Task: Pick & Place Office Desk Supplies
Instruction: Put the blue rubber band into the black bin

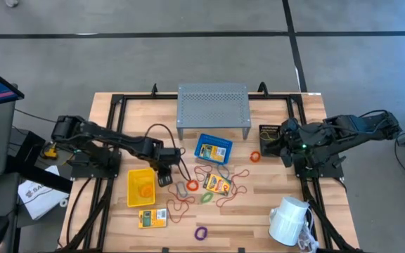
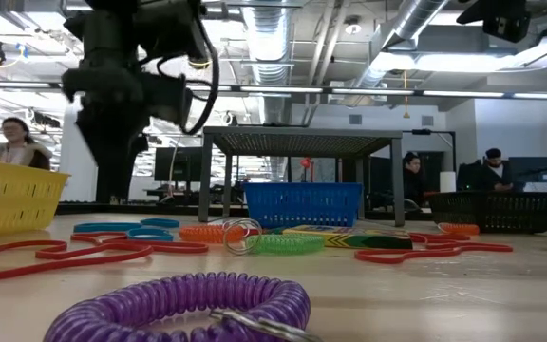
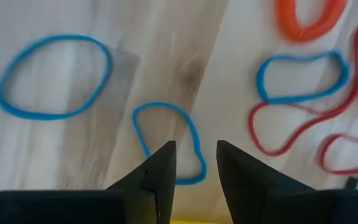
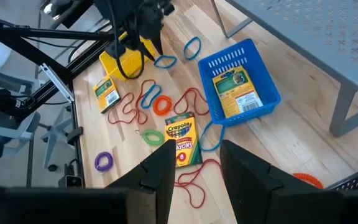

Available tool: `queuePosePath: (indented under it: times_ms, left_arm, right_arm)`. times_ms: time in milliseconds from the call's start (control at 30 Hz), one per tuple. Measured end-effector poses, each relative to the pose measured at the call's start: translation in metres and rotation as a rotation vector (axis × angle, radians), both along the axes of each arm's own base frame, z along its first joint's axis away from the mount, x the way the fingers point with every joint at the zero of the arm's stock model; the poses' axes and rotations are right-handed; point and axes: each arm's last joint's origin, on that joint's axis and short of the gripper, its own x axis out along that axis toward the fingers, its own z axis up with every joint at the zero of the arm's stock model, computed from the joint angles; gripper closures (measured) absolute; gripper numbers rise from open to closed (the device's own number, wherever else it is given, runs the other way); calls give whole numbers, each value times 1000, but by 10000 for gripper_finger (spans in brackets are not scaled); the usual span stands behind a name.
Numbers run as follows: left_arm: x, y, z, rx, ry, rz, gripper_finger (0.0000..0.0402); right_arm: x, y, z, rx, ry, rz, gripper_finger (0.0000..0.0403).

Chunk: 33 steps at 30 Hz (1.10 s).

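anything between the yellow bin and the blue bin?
High view: the left pincer sits between the yellow bin and the blue bin, above blue loops.

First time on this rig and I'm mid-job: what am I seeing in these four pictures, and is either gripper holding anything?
Two dark robot arms work at a wooden table. One picture looks straight down, one looks level across the tabletop, and each wrist carries a camera.

The left gripper hangs open just above a blue rubber band, gripping nothing. The right gripper waits open and empty near the black mesh bin.

Also there: yellow bin, blue bin, crayon box, purple coil, white mug, grey riser.
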Motion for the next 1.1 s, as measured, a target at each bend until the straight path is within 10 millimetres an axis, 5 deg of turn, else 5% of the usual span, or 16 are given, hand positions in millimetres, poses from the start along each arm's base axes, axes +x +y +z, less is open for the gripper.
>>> queuePosePath:
  times_ms: [800, 1100]
  left_arm:
    - [15, -10, -38, 77, 64, -38, 296]
    - [15, -8, -39, 70, 73, -21, 392]
  right_arm:
    - [3, 1, 4, 14, -49, 2, 280]
    - [3, 1, 4, 14, -52, 3, 280]
